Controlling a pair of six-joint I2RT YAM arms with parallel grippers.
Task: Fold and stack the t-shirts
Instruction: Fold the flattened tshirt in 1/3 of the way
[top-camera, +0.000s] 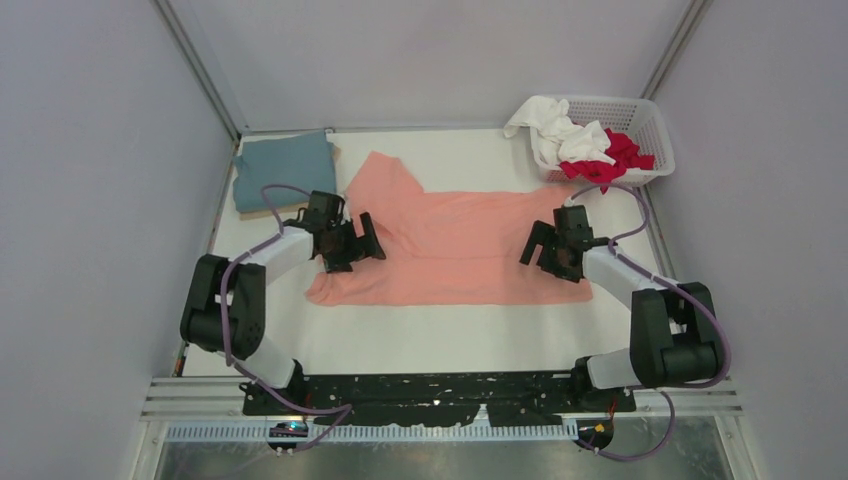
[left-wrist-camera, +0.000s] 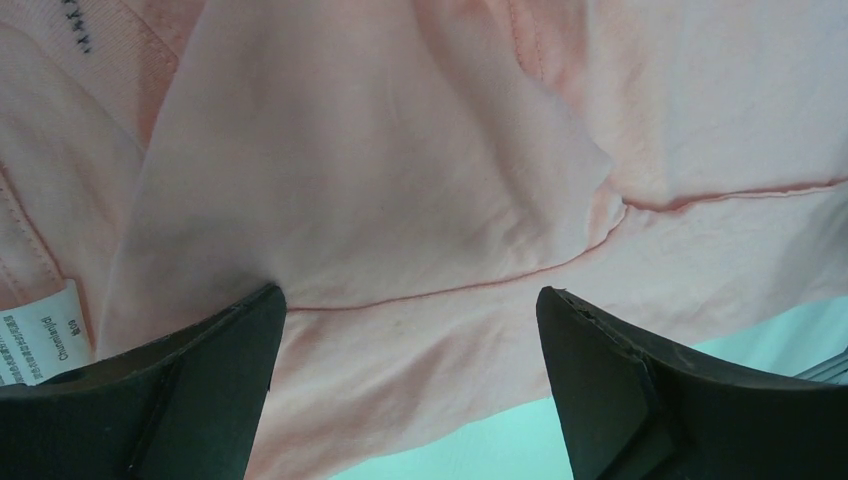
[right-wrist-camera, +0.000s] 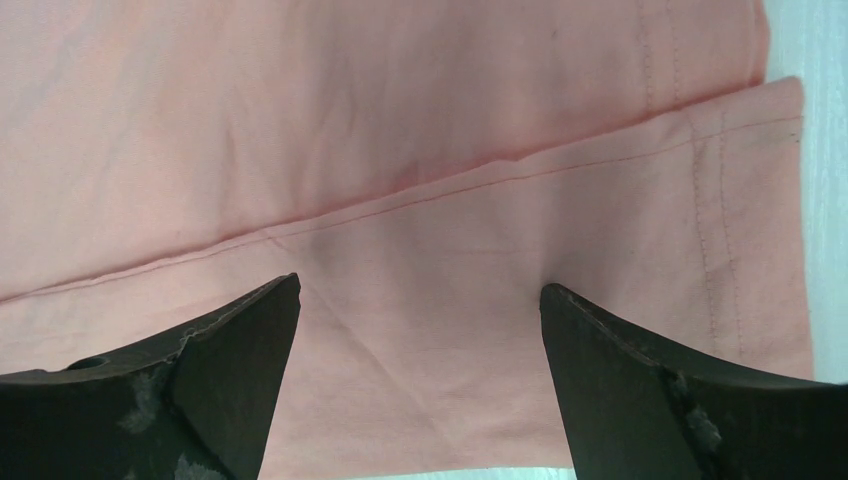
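A salmon-pink t-shirt (top-camera: 460, 240) lies spread across the middle of the table, partly folded lengthwise. My left gripper (top-camera: 352, 243) is open, its tips pressing down on the shirt's left end near the collar; the wrist view shows pink cloth (left-wrist-camera: 400, 200) with a seam between the spread fingers and a white label at the left edge. My right gripper (top-camera: 552, 250) is open over the shirt's right hem end; its view shows the doubled hem (right-wrist-camera: 480, 200). A folded dusty teal-blue shirt (top-camera: 283, 170) lies at the back left. White (top-camera: 555, 130) and red (top-camera: 610, 158) shirts sit in the basket.
A white plastic lattice basket (top-camera: 640, 115) stands at the back right corner. Grey walls enclose the table on three sides. Bare white tabletop (top-camera: 440, 335) runs between the shirt and the arm bases.
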